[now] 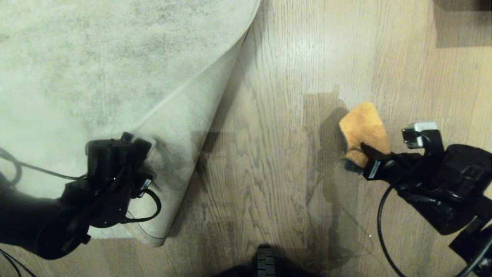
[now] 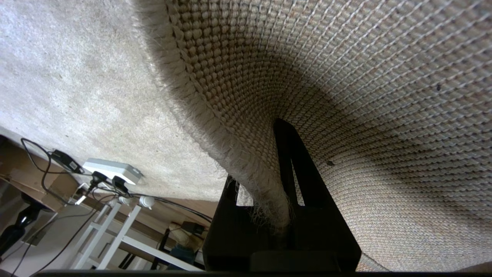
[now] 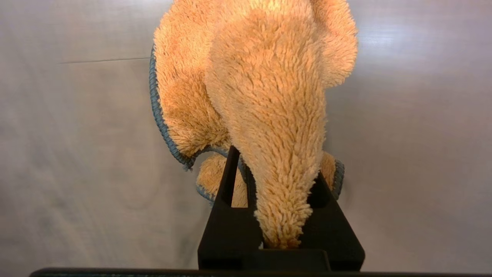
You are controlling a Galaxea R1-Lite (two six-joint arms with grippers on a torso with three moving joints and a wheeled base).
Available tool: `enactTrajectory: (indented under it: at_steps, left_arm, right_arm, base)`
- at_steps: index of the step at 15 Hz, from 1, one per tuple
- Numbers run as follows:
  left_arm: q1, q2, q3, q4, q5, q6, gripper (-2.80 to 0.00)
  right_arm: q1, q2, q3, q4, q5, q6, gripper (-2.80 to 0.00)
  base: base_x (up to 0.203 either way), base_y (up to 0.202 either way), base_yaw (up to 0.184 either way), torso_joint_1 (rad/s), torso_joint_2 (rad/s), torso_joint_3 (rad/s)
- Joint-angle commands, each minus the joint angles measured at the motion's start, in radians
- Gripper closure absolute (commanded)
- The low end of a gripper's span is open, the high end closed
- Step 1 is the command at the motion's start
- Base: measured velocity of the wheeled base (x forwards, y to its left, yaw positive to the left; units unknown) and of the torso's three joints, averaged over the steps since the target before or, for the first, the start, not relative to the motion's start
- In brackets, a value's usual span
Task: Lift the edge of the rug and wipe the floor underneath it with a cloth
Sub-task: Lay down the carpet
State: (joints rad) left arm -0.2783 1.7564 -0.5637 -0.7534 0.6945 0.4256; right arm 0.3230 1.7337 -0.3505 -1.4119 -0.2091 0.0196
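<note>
beyond the rug, in our left wrist view, we see a white power strip (image 2: 112, 170) with black plugs and cables, and white frame legs (image 2: 115, 231) nearby. a dark ribbed part (image 1: 264, 262) sits at the near edge of our head view. nothing lies on the bare floor (image 1: 276, 161) between our two arms.

our left gripper (image 1: 132, 144) is pressed together on the rug edge (image 1: 180, 127), pinching its fringed border so the corner is peeled up and the cream woven backing faces the open floor; the rest of the rug lies flat on our left. our right gripper (image 1: 365, 154) pinches the cloth (image 1: 363, 129), an orange fuzzy rag with a blue-grey hem, well apart from the raised rug, over the wood planks on our right.

a small white label on the right gripper is too small to read.
</note>
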Motion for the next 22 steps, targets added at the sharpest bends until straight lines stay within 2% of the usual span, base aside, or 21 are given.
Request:
enactTrajectory:
  at_steps: [1,8,11,15,18,22]
  left_arm:
    - [-0.001,0.002,-0.001,-0.006,0.003,0.002,0.0]
    - [-0.001,0.0,0.001,-0.006,0.008,0.002,0.0]
    - [-0.001,0.002,0.005,-0.006,0.011,0.002,0.0]
    - [-0.001,0.0,0.007,-0.006,0.011,0.002,0.0]
    - [-0.001,0.0,0.007,-0.006,0.011,0.002,0.0]
    - [-0.001,-0.001,0.007,-0.006,0.011,-0.008,0.0]
  right_arm:
    - [-0.063,-0.104,0.059,-0.009,0.0,0.002,0.0]
    - [-0.161,-0.361,0.329,-0.004,-0.009,0.03,0.0]
    - [-0.242,-0.439,0.35,0.036,-0.014,0.02,0.0]
    - [-0.281,-0.545,0.35,0.075,-0.015,0.009,0.0]
    - [-0.282,-0.718,0.35,0.243,-0.015,0.007,0.0]
    - [-0.282,-1.015,0.35,0.575,-0.01,-0.017,0.0]
  base:
    - [0.0,0.0,0.0,0.0,0.0,0.0]
    - [0.0,0.0,0.0,0.0,0.0,0.0]
    - [0.0,0.0,0.0,0.0,0.0,0.0]
    - [0.0,0.0,0.0,0.0,0.0,0.0]
    - [0.0,0.0,0.0,0.0,0.0,0.0]
    - [0.0,0.0,0.0,0.0,0.0,0.0]
